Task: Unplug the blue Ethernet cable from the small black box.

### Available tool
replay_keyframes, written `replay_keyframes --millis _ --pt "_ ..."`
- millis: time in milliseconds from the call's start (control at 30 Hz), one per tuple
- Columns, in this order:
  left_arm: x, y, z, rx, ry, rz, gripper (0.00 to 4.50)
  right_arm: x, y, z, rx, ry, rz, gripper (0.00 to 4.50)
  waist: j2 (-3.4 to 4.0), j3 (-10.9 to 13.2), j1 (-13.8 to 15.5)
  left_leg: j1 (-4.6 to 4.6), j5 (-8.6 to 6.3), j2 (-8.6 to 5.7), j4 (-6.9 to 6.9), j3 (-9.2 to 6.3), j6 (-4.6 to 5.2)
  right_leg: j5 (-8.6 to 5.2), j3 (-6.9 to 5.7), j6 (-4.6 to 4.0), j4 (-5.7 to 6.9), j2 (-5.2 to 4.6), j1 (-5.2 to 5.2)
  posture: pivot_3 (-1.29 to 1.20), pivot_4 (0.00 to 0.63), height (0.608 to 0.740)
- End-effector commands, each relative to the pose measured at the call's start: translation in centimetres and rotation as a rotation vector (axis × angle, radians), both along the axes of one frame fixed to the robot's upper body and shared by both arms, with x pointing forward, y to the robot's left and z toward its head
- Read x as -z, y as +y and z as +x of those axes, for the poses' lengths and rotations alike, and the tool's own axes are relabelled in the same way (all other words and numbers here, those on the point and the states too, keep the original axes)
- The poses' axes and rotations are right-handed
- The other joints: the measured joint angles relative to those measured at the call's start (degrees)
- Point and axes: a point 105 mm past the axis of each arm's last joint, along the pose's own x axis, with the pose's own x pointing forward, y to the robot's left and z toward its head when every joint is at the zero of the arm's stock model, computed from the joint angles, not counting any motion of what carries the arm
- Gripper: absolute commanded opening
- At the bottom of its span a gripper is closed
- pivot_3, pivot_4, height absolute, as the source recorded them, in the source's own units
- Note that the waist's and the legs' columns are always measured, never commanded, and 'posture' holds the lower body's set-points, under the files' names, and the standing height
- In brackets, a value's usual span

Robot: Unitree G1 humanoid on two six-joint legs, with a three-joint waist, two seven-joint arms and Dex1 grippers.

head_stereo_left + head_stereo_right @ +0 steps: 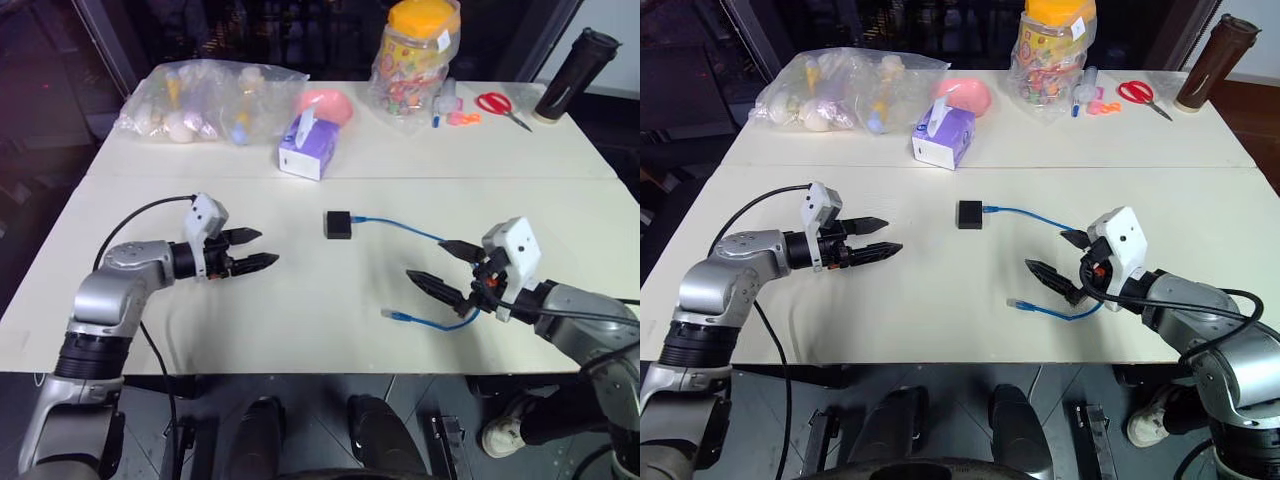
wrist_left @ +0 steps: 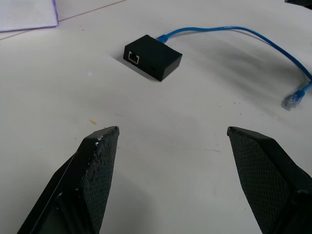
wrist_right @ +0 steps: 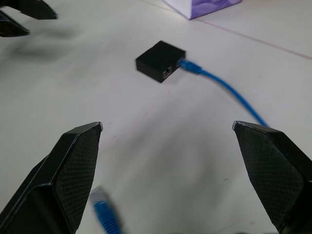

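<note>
The small black box (image 1: pixel 338 224) lies flat near the middle of the white table. The blue Ethernet cable (image 1: pixel 400 228) is plugged into its right side, runs right, passes behind my right gripper and loops back to a free plug (image 1: pixel 392 315) near the front edge. My left gripper (image 1: pixel 266 248) hovers open to the left of the box, pointing at it, with nothing between its fingers. On the other side, my right gripper (image 1: pixel 424 258) is open over the cable's loop, aimed at the box (image 3: pixel 161 60), also with nothing between its fingers.
A purple tissue box (image 1: pixel 308 148) stands behind the black box. Farther back are a clear bag of items (image 1: pixel 200 100), a pink object (image 1: pixel 330 105), a candy jar (image 1: pixel 415 55), red scissors (image 1: pixel 497 104) and a dark bottle (image 1: pixel 575 75).
</note>
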Motion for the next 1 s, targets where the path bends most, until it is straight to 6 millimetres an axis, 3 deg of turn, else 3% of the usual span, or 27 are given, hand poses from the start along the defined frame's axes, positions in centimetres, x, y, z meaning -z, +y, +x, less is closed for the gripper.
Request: replay_keyframes --millis 33,433,667,800,1000 --pt "-1.0 0.0 -0.2 -0.007 -0.034 -0.02 3.71 -1.0 -0.2 1.0 0.013 -0.066 -0.006 4.5 0.0 0.0 0.0 0.0 0.0 0.0 0.0 0.0 0.0 0.0 0.0 0.0 0.01 0.0 0.0 0.0 0.15 0.739" --pt "-0.8 0.1 0.8 -0.038 -0.056 -0.006 3.71 -0.7 0.2 1.3 0.007 -0.075 -0.009 4.5 0.0 0.0 0.1 0.0 0.0 0.0 0.01 -0.01 0.0 0.0 0.0 0.01 0.04 0.01 0.0 0.0 0.15 0.739" --pt "-1.4 -0.4 1.7 -0.019 -0.08 -0.002 3.71 -0.8 -0.1 2.5 -0.007 -0.084 -0.056 4.5 0.0 0.0 0.1 0.0 0.0 0.0 0.02 0.0 0.0 0.01 -0.01 0.01 0.04 0.01 0.0 0.0 0.15 0.739" --pt "-2.2 -0.4 0.7 0.205 -0.034 0.136 3.71 0.0 0.3 5.4 -0.062 -0.09 -0.121 4.5 -0.04 0.0 -0.5 0.04 0.0 0.0 0.01 0.03 0.0 0.03 0.0 -0.02 0.07 0.05 -0.02 0.0 0.15 0.739" --pt "-5.9 0.0 2.4 0.216 -0.105 0.137 3.71 1.7 1.6 10.7 -0.154 -0.084 -0.213 4.5 -0.08 0.1 -1.4 0.05 0.01 0.0 0.02 0.04 0.0 0.05 -0.01 0.02 0.06 0.03 0.02 0.0 0.15 0.739"
